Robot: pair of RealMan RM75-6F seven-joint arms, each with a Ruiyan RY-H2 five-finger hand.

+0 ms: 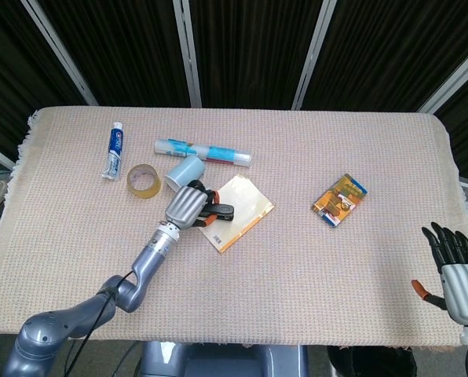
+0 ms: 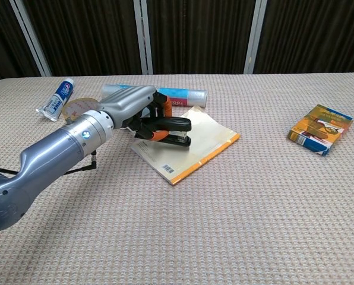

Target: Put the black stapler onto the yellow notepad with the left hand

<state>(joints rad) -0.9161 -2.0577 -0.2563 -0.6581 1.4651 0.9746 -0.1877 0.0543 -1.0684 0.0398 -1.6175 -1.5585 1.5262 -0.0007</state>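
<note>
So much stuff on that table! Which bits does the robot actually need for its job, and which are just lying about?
Needed:
black stapler
yellow notepad
left hand, holding the stapler

Lying about:
toothpaste tube
tape roll
light blue cup
long wrapped tube
small orange box
right hand, idle

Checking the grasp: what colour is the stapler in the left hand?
Black; the stapler shows best in the chest view.

Left hand (image 2: 129,110) gripping black stapler (image 2: 172,132) over yellow notepad (image 2: 209,141).
</note>
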